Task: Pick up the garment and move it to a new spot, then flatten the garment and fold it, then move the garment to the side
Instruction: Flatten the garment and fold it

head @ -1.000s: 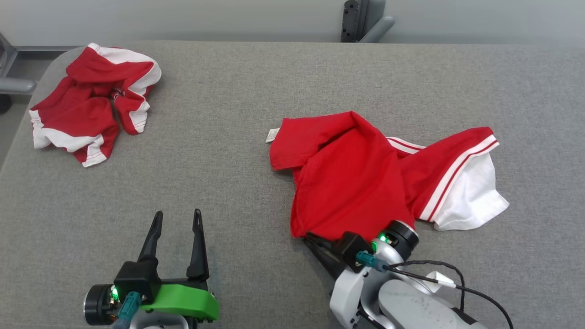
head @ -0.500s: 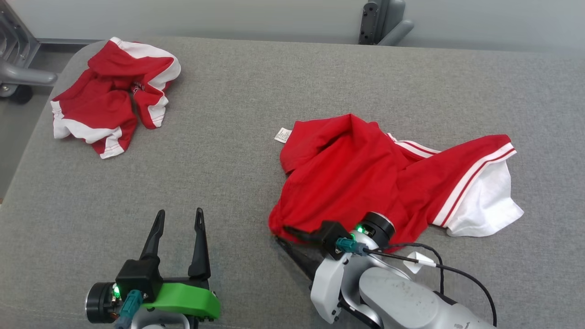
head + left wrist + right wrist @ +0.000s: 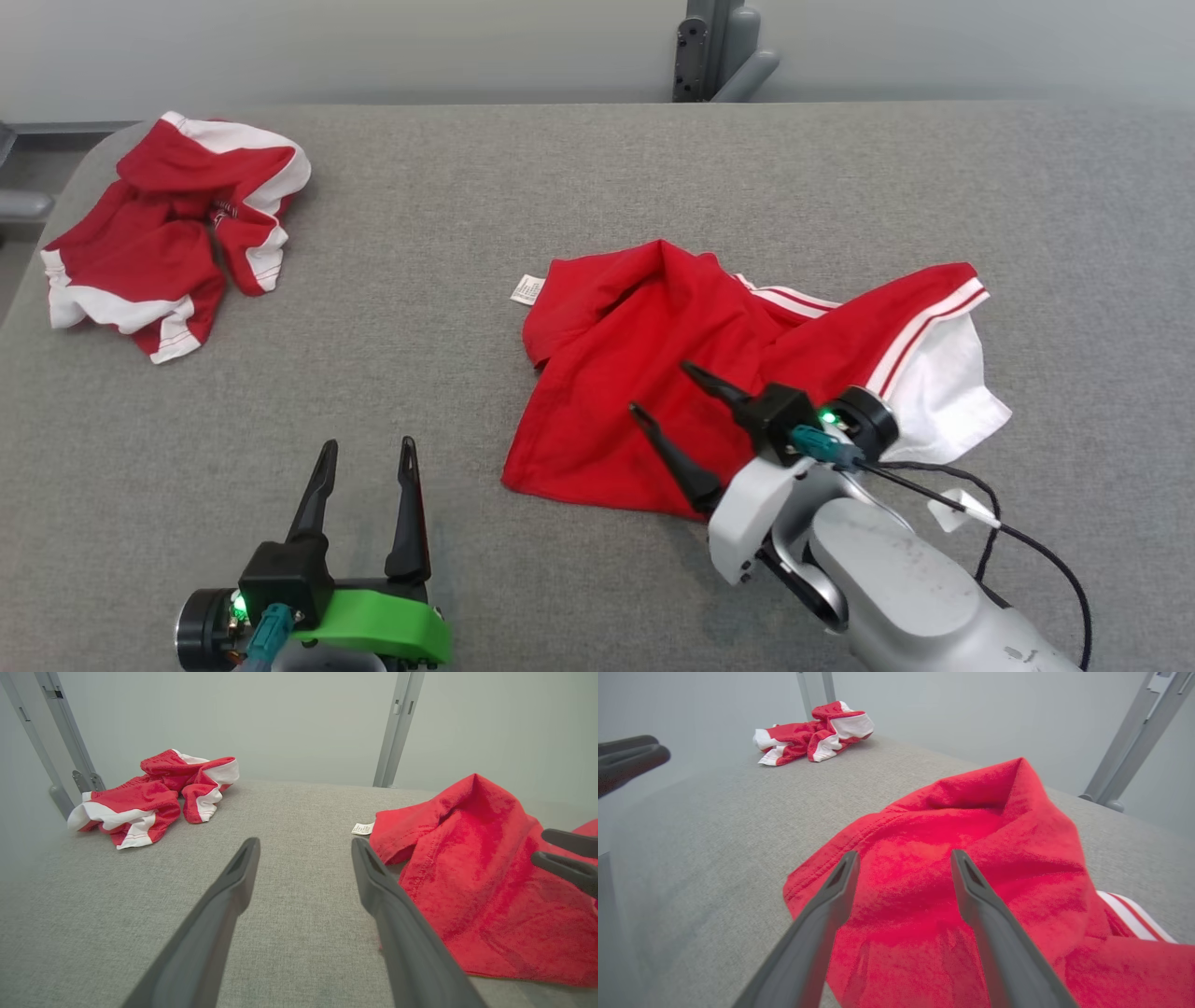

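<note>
A grey fabric-covered table [image 3: 597, 187] is seen across most of the head view. The garment [image 3: 635, 373], red with white stripes and a white panel, is spread loosely just off centre toward 4 o'clock, rumpled and not flat. A raised fold is seen at its 12 o'clock side, and the white panel is turned out at its 3 o'clock end. A second garment [image 3: 159, 243], also red and white, is bunched in a heap at 10 o'clock near the table's far corner, well apart from the first.

The right gripper [image 3: 661, 387] is found at 5 o'clock, over the near part of the garment, fingers pointed toward 10 o'clock. Its two fingers are held wide apart and nothing is clamped between them; in the right wrist view red cloth is seen behind and between both fingers. Whether the tips are touching the cloth cannot be told.

The left gripper [image 3: 366, 443] is placed at 7 o'clock above bare table, fingers pointed to 12 o'clock and spread apart, nothing held, clear of both garments.

A grey post [image 3: 714, 56] is seen at 12 o'clock beyond the table's far edge. A black cable [image 3: 1027, 551] is looped beside the right wrist at 4 o'clock. A small white label [image 3: 527, 288] is laid on the table at the garment's 9 o'clock corner.
</note>
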{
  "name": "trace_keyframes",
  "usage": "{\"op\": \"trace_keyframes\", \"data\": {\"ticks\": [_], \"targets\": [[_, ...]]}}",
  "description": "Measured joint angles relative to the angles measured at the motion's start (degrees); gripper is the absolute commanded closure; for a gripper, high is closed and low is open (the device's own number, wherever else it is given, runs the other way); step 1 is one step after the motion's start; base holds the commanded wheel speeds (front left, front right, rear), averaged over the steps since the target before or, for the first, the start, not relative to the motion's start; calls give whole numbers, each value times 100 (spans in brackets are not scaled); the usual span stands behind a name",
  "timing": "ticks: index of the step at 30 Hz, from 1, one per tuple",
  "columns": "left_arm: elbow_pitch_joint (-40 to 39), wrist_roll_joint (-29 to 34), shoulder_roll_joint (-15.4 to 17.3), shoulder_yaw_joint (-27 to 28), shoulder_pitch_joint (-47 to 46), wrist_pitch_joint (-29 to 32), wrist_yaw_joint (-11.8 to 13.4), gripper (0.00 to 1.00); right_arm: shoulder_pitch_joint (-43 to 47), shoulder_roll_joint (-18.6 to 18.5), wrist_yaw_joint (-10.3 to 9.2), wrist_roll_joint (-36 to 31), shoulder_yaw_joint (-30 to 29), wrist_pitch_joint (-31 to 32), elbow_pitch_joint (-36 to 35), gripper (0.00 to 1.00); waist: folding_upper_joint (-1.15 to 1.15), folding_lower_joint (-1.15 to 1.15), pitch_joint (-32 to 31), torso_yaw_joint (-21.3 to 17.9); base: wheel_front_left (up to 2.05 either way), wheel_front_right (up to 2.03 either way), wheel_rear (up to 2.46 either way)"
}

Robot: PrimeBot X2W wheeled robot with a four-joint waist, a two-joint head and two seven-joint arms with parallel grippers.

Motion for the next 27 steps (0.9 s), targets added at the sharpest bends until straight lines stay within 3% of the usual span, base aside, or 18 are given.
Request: {"op": "trace_keyframes", "data": {"ticks": [7, 16, 27], "targets": [[15, 59, -1, -45, 6, -1, -40, 0, 815, -83, 0, -753, -1574, 0, -795, 0, 0, 0, -83, -317, 0, 0, 0], [18, 75, -1, 25, 164, 0, -41, 0, 1972, 221, 0, -1338, -3234, 0, -1930, 0, 0, 0, -300, -647, 0, 0, 0], [-68, 65, -1, 145, 378, 0, -7, 0, 2742, 321, -1, -1096, -3724, 0, -2579, 0, 0, 0, -567, -780, 0, 0, 0]]}}
